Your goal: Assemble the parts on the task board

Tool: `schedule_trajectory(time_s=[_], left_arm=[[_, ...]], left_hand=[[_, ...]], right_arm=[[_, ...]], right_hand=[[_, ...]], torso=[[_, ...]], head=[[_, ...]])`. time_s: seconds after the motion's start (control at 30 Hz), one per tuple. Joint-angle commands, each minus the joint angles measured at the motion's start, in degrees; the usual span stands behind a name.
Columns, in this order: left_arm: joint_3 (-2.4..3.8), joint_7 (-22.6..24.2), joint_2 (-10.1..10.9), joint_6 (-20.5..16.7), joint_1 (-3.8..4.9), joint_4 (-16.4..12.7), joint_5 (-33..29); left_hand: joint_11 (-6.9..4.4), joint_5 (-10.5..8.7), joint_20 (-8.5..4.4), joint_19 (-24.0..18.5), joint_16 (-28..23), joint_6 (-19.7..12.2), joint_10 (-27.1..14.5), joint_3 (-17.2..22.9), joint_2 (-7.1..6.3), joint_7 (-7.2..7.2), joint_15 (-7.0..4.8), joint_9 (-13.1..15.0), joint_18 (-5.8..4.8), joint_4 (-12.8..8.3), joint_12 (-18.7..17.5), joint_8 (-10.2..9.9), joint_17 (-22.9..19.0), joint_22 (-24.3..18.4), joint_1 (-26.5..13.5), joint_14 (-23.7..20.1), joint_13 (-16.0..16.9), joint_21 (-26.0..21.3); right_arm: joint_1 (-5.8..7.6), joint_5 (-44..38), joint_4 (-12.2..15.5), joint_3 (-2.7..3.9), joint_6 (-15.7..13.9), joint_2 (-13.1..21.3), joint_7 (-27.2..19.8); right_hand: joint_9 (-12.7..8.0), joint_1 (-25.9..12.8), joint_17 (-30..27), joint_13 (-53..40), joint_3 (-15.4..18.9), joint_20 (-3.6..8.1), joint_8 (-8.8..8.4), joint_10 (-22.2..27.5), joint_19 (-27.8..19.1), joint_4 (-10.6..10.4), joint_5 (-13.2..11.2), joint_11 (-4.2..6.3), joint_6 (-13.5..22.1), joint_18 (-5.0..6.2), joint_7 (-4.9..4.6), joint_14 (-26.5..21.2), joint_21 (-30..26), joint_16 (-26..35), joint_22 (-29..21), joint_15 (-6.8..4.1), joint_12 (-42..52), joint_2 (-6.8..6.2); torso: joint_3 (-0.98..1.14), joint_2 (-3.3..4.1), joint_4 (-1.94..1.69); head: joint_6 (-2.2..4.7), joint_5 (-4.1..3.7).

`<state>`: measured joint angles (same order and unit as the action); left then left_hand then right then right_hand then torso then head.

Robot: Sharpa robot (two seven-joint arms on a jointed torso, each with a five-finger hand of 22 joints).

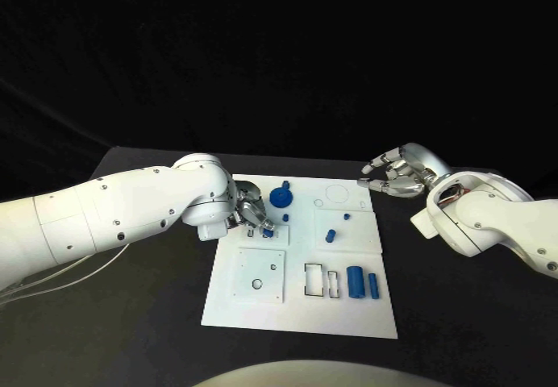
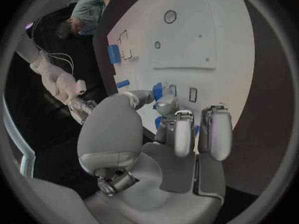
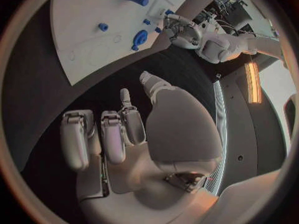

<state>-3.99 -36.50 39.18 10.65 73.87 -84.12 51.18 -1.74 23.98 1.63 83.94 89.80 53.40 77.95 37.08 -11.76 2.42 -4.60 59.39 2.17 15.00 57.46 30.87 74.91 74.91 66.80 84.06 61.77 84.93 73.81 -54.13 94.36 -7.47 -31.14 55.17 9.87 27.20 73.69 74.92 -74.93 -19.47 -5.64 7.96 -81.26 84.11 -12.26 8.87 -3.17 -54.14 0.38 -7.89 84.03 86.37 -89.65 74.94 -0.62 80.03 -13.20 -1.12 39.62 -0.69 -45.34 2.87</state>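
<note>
The white task board (image 1: 250, 310) lies in the middle of the black table. My left hand (image 1: 247, 213) rests over the board's left edge, and its thumb and a finger pinch a small blue part (image 2: 157, 90), seen in the head view as the blue part (image 1: 268, 233). A blue round part (image 1: 281, 196) stands just beyond it, with a small blue peg (image 1: 286, 217) beside it. My right hand (image 1: 397, 172) hovers off the board's far right corner, holding nothing, with its fingers (image 3: 112, 139) loosely bent and apart from the thumb.
Two more small blue parts (image 1: 347, 215) (image 1: 331, 236) lie mid-board. A blue block (image 1: 356, 281) and a blue cylinder (image 1: 373, 284) sit near the board's right side, next to rectangular slots (image 1: 314, 278). A square plate with a round hole (image 1: 257, 284) sits at the near left.
</note>
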Motion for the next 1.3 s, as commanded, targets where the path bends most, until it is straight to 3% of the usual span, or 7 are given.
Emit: schedule_trajectory(time_s=[0.03, 0.17, 0.67, 1.3], left_arm=[[0.0, 0.6, 0.02, -1.97, 0.02, -0.24, -1.73], [-0.17, 0.76, 0.09, -3.31, 0.01, -0.5, -0.33], [-0.79, 1.46, -0.19, -4.92, -0.21, -1.93, 11.91], [-1.29, 0.38, -0.67, -2.34, -0.42, -1.47, 13.44]], left_hand=[[-0.13, 0.56, 0.11, 0.96, 0.2, 0.47, 0.5, 10.15, 0.11, -0.27, -0.2, 0.13, -0.39, -10.7, 0.52, 0.26, 15.09, 9.65, -0.72, 5.94, 0.21, -0.15], [-0.25, 2.33, 0.01, 1.0, 0.2, 0.82, 1.15, 10.44, 0.03, -0.38, -0.31, 0.39, -0.4, -11.78, 1.8, 0.55, 15.09, 9.75, -1.81, 5.94, 1.28, -0.14], [-0.34, 3.23, -0.05, 1.23, 0.2, 1.27, 2.1, 10.57, -0.05, -0.5, -0.39, 0.61, -0.47, -12.57, 3.6, 0.9, 15.09, 10.04, -2.2, 5.94, 2.72, 0.07], [-0.33, 6.08, -0.2, 1.4, 0.2, 2.0, 2.76, 11.05, -0.35, -0.6, -0.61, 1.08, -0.53, -13.41, 4.4, 1.73, 15.09, 10.33, -3.57, 5.94, 3.27, 0.23]], right_arm=[[-0.04, -0.25, -0.01, 0.01, 0.75, 0.03, -0.05], [-0.06, -0.22, -0.08, 0.01, 0.72, 0.02, -0.1], [-0.17, -0.11, -0.19, 0.01, 0.74, 0.01, -0.32], [-0.22, -0.08, -0.22, 0.01, 0.83, -0.05, -0.38]], right_hand=[[0.05, 0.41, 15.08, -4.4, 0.05, 0.05, 0.37, 0.39, 3.66, -0.41, 0.22, 0.09, -0.26, 0.6, 0.3, 5.97, -0.19, -0.35, 13.49, -0.07, -0.2, -0.06], [0.09, 0.37, 15.08, -4.46, 0.05, 0.06, 0.38, 0.33, 3.65, -0.5, 0.29, 0.08, -0.24, 0.61, 0.29, 5.97, -0.21, -0.35, 13.49, -0.08, -0.15, -0.07], [0.16, 0.22, 15.08, -4.42, 0.05, 0.07, 0.41, 0.35, 3.62, -0.7, 0.4, 0.08, -0.22, 0.62, 0.29, 5.97, -0.28, -0.35, 13.46, -0.08, -0.18, -0.03], [0.16, 0.22, 15.08, -4.42, 0.05, 0.07, 0.41, 0.35, 3.62, -0.7, 0.4, 0.08, -0.22, 0.62, 0.29, 5.97, -0.28, -0.35, 13.46, -0.08, -0.18, -0.03]], torso=[[0.0, 0.02, -0.02], [0.02, 0.02, -0.03], [-0.15, 0.1, 0.06], [-0.13, 0.13, 0.13]], head=[[0.02, 0.12], [0.05, 0.25], [-0.1, 0.41], [-0.7, 0.68]])
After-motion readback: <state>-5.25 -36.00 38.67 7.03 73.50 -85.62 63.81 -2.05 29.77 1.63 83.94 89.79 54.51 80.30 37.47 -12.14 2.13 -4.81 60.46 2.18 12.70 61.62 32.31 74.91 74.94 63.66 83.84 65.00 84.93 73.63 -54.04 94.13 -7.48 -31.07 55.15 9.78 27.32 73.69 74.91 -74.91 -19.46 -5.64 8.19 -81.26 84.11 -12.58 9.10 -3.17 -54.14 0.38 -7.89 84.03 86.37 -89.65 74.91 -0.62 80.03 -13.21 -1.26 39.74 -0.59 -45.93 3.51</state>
